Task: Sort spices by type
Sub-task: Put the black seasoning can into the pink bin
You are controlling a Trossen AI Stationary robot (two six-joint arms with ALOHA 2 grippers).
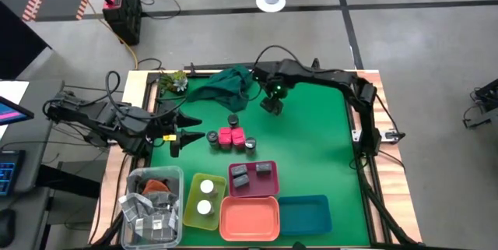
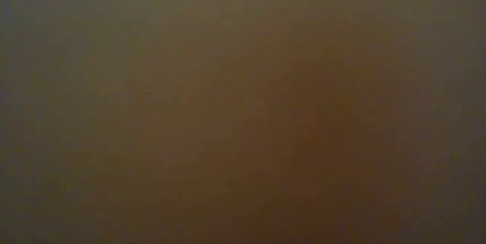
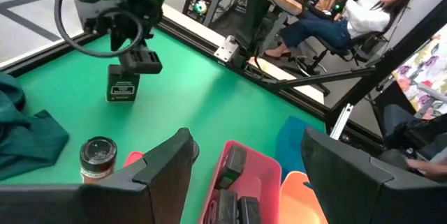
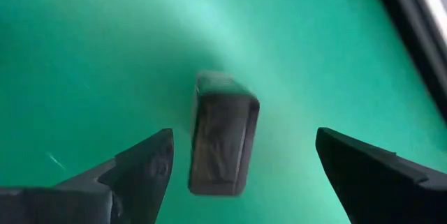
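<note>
While labels show on the grey box (image 3: 121, 88) and the dark jar (image 3: 97, 158), none of the writing can be read.

Trays sit along the near edge of the green mat (image 1: 311, 149). Yellow tray (image 1: 191, 202): two white-lidded jars (image 1: 206, 198). Pink tray (image 1: 253, 191): three grey boxes in the left wrist view, all clear from above (image 1: 240, 175). Orange tray (image 1: 250, 219) and blue tray (image 1: 305, 214): nothing visible inside. Clear bin (image 1: 132, 181) at the left corner: mixed items, can't tell what.

Unsorted cluster mid-mat: pink blocks (image 1: 226, 136) with dark jars touching or just beside them, one behind (image 1: 233, 120), one at the left (image 1: 212, 137), one at the right (image 1: 250, 145). Green cloth (image 1: 232, 83) bunched at the far edge, small plant (image 1: 174, 82) beside it.

Right gripper (image 4: 237, 165) at the far middle of the mat, fingers spread wide, directly over a lone grey box (image 4: 222, 142) that lies on the mat between them. No finger touches it in the right wrist view; holds nothing.

Left gripper (image 1: 188, 127) high over the mat's left side, just left of the cluster, fingers (image 3: 164, 172) spread, holding nothing.

Low view is dark, shows nothing usable. People sit beyond the table in the left wrist view.
</note>
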